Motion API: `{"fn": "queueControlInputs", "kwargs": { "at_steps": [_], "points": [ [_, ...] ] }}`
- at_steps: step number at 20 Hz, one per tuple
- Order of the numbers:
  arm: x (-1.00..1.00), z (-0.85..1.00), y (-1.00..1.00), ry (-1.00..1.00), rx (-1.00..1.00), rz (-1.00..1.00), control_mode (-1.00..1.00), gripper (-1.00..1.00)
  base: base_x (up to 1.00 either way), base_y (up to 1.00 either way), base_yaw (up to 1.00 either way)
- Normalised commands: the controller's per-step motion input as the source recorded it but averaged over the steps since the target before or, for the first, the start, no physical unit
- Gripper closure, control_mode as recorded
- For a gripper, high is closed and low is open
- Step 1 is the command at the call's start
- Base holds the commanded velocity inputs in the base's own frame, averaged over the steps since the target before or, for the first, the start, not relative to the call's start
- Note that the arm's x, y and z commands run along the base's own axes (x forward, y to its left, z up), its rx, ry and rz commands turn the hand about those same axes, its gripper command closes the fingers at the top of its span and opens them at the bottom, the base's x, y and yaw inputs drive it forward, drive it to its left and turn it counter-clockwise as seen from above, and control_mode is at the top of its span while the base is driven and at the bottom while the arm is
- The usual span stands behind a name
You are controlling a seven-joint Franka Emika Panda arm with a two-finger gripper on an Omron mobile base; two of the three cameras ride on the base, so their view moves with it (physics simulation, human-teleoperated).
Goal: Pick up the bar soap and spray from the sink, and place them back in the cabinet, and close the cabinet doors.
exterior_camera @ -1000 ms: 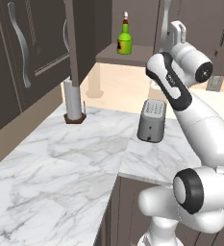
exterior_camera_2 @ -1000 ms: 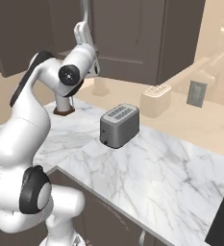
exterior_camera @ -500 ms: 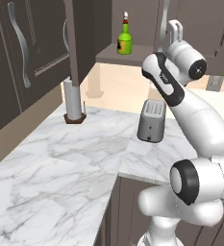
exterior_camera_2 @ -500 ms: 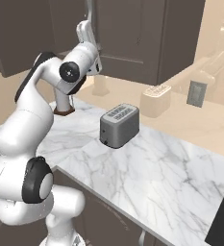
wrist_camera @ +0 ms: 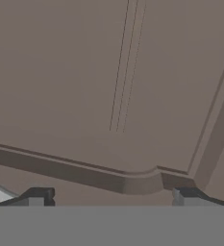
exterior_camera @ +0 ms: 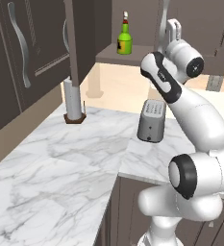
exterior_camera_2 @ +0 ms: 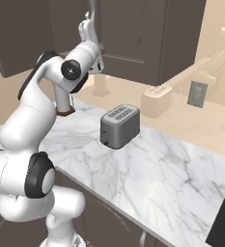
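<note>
Spray [exterior_camera: 125,40] upright on cabinet [exterior_camera: 132,56] shelf; toaster [exterior_camera: 151,121] on marble counter [exterior_camera: 60,163] below.

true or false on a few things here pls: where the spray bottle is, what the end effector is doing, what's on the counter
1. The green spray bottle stands upright on the cabinet shelf. True.
2. The end effector is shut on the spray bottle. False: its fingertips stand wide apart with nothing between them, facing a dark brown panelled cabinet door.
3. A grey toaster sits on the marble counter. True.
4. The toaster lies tipped on its side. False: it stands upright, slots facing up.
5. A paper towel holder stands on the counter near the wall cabinets. True.
</note>
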Motion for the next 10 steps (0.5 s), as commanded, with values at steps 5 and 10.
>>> {"fn": "queueControlInputs", "kwargs": {
  "at_steps": [5,10],
  "points": [
    [0.16,0.0,0.0,0.0,0.0,0.0,-1.0,-1.0,0.0,0.0,0.0],
    [0.16,0.0,0.0,0.0,0.0,0.0,-1.0,-1.0,0.0,0.0,0.0]
  ]
}}
